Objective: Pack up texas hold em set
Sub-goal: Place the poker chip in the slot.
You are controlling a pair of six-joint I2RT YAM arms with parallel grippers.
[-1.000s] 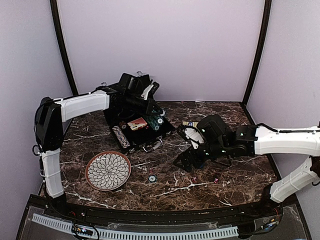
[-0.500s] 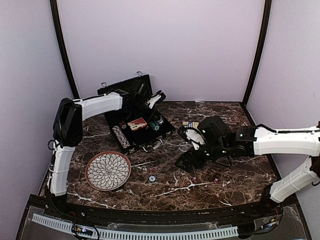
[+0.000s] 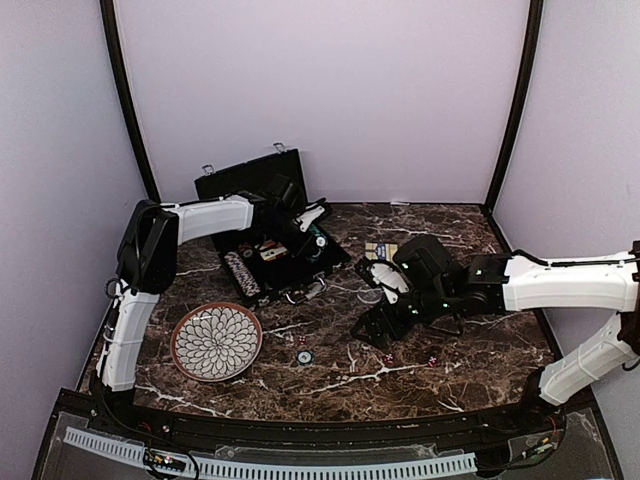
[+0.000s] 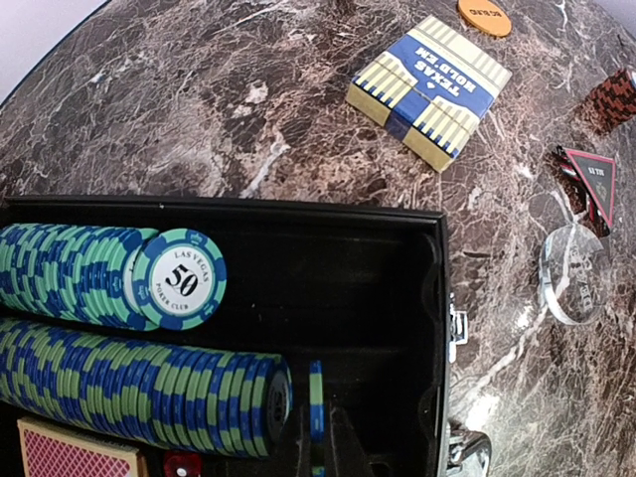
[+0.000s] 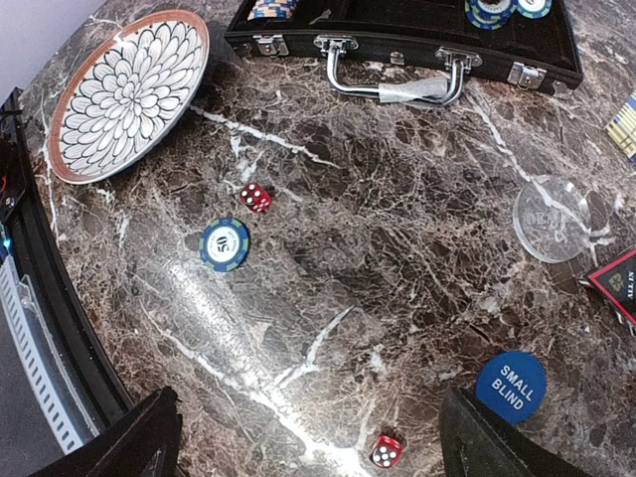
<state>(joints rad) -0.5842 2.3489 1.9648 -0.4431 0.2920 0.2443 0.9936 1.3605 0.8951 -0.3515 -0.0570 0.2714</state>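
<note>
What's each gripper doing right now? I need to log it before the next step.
Left gripper: closed on a blue-green chip, over the case.
Right gripper: open, holding nothing.

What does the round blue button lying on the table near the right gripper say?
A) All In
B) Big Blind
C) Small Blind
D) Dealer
C: the blue button shows the white words SMALL BLIND in the right wrist view.
</note>
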